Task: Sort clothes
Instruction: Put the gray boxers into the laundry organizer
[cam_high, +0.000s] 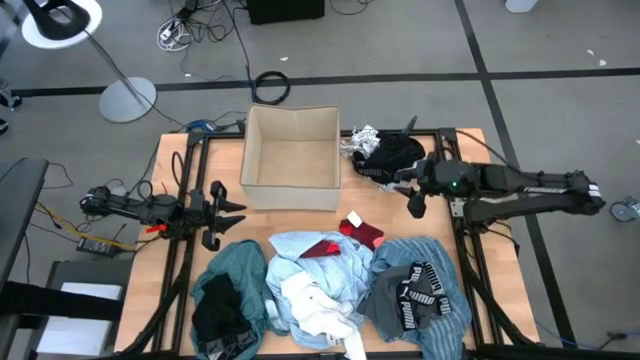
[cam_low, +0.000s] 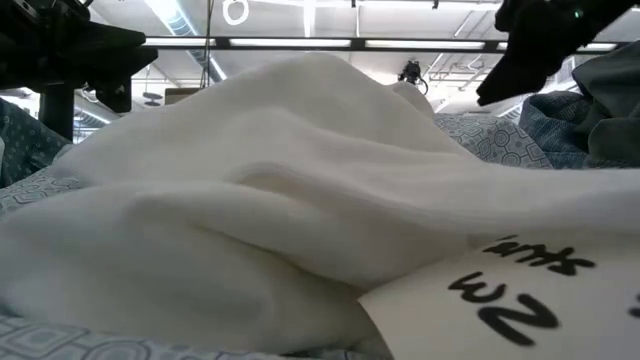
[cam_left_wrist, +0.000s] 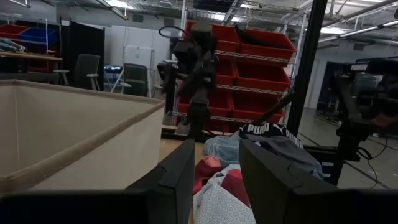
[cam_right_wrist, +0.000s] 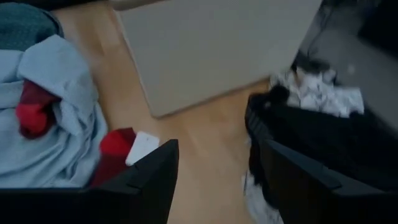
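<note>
The wooden table (cam_high: 170, 265) carries a tan box (cam_high: 291, 157) at its far middle, with a black garment (cam_high: 392, 152) and a white patterned one (cam_high: 360, 139) just beside the box's right. Along the near edge lie a teal garment (cam_high: 238, 268), light blue cloth (cam_high: 330, 268), a white piece (cam_high: 310, 303), red fabric (cam_high: 362, 232) and a grey striped garment (cam_high: 420, 295), heaped touching each other.
</note>
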